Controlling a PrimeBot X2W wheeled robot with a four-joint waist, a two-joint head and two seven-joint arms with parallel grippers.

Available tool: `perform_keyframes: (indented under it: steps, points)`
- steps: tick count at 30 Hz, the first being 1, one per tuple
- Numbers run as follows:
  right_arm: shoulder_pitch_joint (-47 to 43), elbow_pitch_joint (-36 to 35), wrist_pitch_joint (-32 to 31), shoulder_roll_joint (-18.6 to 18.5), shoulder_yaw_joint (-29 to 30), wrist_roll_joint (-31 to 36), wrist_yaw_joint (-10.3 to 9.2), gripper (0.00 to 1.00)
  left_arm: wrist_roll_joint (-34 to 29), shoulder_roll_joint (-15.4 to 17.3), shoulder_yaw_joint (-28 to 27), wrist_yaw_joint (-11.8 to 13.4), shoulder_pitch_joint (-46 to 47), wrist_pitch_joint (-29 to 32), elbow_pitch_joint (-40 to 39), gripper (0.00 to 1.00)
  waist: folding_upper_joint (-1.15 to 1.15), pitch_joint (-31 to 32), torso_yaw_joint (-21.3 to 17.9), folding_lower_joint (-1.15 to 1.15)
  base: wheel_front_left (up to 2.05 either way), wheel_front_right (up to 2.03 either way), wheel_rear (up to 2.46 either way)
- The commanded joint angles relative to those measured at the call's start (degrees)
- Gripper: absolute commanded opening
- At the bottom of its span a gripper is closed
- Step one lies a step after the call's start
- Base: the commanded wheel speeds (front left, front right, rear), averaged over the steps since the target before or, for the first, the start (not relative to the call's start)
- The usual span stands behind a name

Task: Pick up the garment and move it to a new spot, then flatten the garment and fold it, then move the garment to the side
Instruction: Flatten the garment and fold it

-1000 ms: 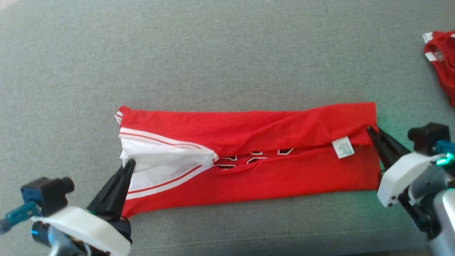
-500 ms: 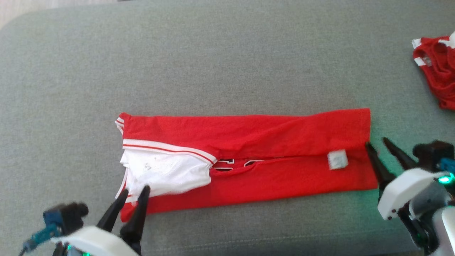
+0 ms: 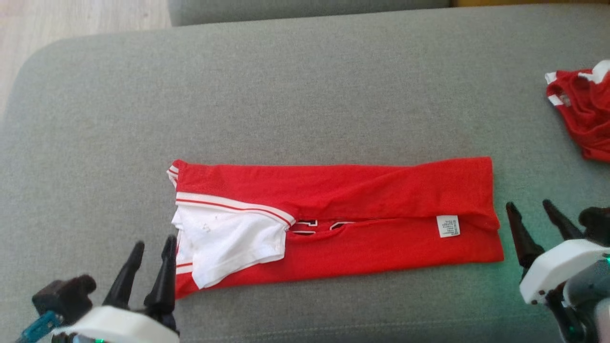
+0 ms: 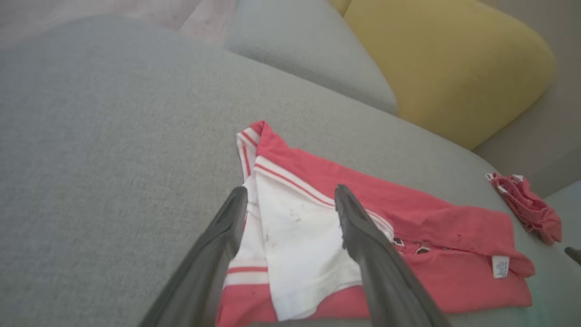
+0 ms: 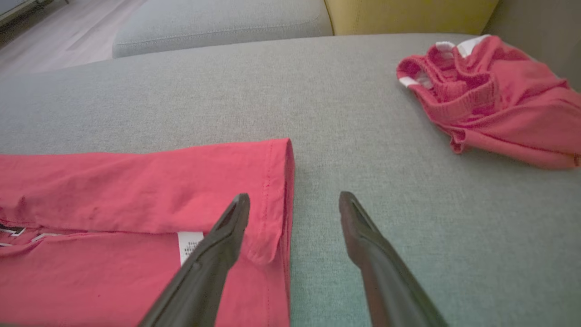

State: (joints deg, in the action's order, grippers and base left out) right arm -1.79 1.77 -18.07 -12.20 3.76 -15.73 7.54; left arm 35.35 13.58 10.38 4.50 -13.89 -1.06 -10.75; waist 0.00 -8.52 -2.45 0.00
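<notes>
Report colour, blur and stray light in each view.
Head view: garment vivid red and sharp; green glow on the sofa cushion beside the right gripper. Left wrist view: washed out, garment pinkish, left gripper soft-edged. Right wrist view: equally pale, near fingers blurred, faint green tint on the cushion.

Left gripper (image 3: 155,241) and right gripper (image 3: 529,204) show tapered black fingers (image 3: 163,276), white housings (image 3: 555,269).
</notes>
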Motion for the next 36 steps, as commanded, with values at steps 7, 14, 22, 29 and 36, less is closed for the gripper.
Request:
perform_keyframes:
  steps: [7, 14, 22, 29, 36]
  points:
    - [5.88, 4.04, -6.46, -0.62, -1.7, -0.86, -0.05, 1.0, -1.67, -2.23, -0.84, 0.48, 5.4, -3.64, 1.45, 1.0, 0.0, 1.41, 0.32, 0.0, 0.0, 0.0, 0.0]
    - [10.66, 10.92, -8.37, -1.73, -2.46, -0.64, -0.05, 1.0, -2.1, -2.73, -0.37, 0.37, 6.13, -5.07, 3.34, 1.0, 0.0, 1.09, 1.93, 0.0, 0.0, 0.0, 0.0]
    - [12.09, 17.38, -10.69, -2.61, -3.49, -0.72, -0.05, 1.0, -2.02, -3.1, -0.02, 0.18, 6.39, -6.22, 4.87, 1.0, 0.0, 0.52, 4.02, 0.0, 0.0, 0.0, 0.0]
    - [11.78, 18.79, -12.66, -2.83, -5.46, -2.09, -0.05, 1.0, -1.98, -2.81, -0.5, 0.23, 6.78, -7.19, 5.2, 1.0, 0.0, 0.03, 4.42, 0.0, 0.0, 0.0, 0.0]
    - [12.34, 19.85, -13.17, -2.17, -6.6, -2.42, -0.05, 0.42, -2.68, -2.33, -0.53, 0.38, 7.94, -7.94, 5.52, 1.0, 0.0, -0.15, 3.95, 0.0, 0.0, 0.0, 0.0]
